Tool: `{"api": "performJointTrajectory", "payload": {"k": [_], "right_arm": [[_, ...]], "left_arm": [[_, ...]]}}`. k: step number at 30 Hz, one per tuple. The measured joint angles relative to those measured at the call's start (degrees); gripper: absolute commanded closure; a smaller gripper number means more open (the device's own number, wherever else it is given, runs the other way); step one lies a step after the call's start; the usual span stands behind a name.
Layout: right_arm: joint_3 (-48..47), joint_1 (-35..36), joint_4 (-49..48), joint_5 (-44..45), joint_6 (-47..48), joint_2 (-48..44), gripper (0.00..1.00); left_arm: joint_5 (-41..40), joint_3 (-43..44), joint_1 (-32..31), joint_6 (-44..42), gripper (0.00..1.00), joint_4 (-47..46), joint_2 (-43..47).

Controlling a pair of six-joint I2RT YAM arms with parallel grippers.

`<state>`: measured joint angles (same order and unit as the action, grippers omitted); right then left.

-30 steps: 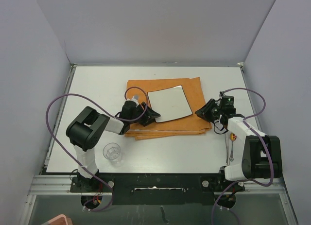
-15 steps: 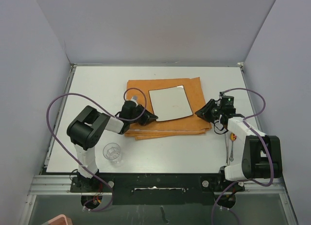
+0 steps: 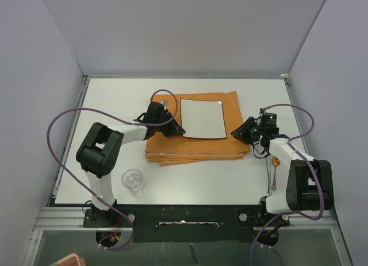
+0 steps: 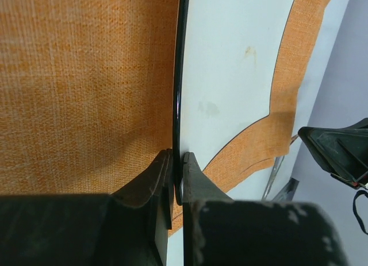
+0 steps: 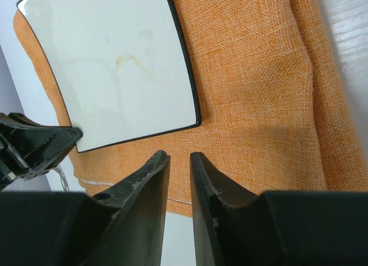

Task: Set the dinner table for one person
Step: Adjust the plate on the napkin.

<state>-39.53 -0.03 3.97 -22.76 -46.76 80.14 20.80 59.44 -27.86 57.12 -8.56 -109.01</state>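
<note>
A square white plate (image 3: 202, 118) with a thin black rim lies on the folded orange mat (image 3: 195, 145) in the middle of the dinner table (image 3: 115, 99). My left gripper (image 3: 176, 130) is shut on the plate's left edge. In the left wrist view its jaws (image 4: 177, 162) pinch the black rim of the plate (image 4: 230, 76) above the mat (image 4: 86, 76). My right gripper (image 3: 235, 132) hovers over the mat's right edge. Its jaws (image 5: 178, 157) stand slightly open with nothing between them, short of the plate's corner (image 5: 115, 65).
A clear plastic cup (image 3: 133, 180) stands near the front left, close to the left arm's base. A piece of metal cutlery (image 3: 273, 177) lies by the right arm. Grey walls close in the table on three sides.
My left gripper has shut on the plate's left edge and swung toward the far side. The plate has turned from tilted to square with the mat. The right arm has held still.
</note>
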Motion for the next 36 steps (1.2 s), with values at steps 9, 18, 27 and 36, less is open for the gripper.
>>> {"api": "performJointTrajectory", "payload": {"k": [9, 18, 27, 36], "right_arm": [[-0.44, 0.0, 0.02, 0.02, -0.15, 0.02, 0.77], [-0.55, 0.13, 0.0, 0.04, -0.28, 0.07, 0.77], [-0.66, 0.9, 0.0, 0.17, -0.5, 1.18, 0.77], [-2.1, 2.21, 0.0, 0.74, -0.9, 1.29, 0.77]], "left_arm": [[-2.01, 6.08, 1.29, -10.1, 1.0, 15.23, 1.55], [-2.32, 4.42, 1.7, -11.37, 0.99, 17.64, 2.32], [-4.72, 4.28, 1.46, -16.37, 0.52, 21.18, 2.32], [-10.75, 6.82, 0.42, -22.03, 0.5, 28.17, 4.35]]}}
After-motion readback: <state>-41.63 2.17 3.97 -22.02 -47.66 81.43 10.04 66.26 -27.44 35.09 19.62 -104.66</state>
